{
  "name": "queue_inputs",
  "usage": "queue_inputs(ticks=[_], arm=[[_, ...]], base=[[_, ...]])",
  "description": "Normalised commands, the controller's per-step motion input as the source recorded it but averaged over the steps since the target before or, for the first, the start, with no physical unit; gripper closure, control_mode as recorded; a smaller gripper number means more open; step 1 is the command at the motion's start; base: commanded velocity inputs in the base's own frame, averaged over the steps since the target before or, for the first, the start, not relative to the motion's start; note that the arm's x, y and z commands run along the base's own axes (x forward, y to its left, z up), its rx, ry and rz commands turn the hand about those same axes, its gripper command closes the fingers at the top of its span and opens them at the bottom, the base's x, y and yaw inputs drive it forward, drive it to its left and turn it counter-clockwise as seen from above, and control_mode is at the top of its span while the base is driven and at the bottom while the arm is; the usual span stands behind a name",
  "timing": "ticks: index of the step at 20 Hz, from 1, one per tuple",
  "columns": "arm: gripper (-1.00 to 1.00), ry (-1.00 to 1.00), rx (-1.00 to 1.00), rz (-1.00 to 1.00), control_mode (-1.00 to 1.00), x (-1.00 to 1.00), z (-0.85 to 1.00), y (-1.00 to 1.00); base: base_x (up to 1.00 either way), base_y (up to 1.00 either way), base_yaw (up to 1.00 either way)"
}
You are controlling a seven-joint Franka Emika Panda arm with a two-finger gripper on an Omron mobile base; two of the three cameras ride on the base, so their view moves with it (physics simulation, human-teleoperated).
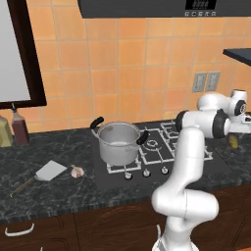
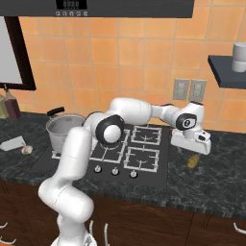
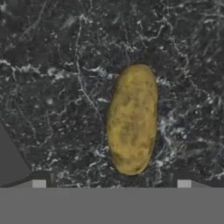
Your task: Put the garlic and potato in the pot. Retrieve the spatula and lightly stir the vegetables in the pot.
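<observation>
A yellow-brown oval potato [image 3: 132, 119] lies on the dark marble counter right of the stove. My gripper [image 3: 111, 183] hangs open just above it, and the fingertips [image 3: 39, 183] stand wide, apart from the potato. From the right base view the gripper [image 2: 193, 152] is directly over the potato [image 2: 193, 162]. The steel pot [image 1: 117, 143] with black handles stands on the stove's front left burner. Left of it on the counter lie the small pinkish garlic [image 1: 77, 171] and the spatula [image 1: 49, 171], its grey blade beside the bulb.
The stove [image 1: 162, 147] with its knobs sits between the pot and the potato. Two bottles [image 1: 19, 128] stand at the far left against the wall. A dark shelf [image 2: 228, 69] carrying a grey cup juts out above the right counter.
</observation>
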Motion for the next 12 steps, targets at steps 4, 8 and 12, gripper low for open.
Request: queue_inputs(ticks=[4, 8, 12], arm=[[-1.0, 0.0, 0.0, 0.02, -1.0, 0.04, -0.65, -0.02], [-1.0, 0.0, 0.0, 0.01, -1.0, 0.0, -0.39, -0.01], [1.0, 0.0, -0.02, 0.01, -1.0, 0.0, -0.39, 0.0]], base=[[0.0, 0.0, 0.0], [0.0, 0.0, 0.0], [0.0, 0.0, 0.0]])
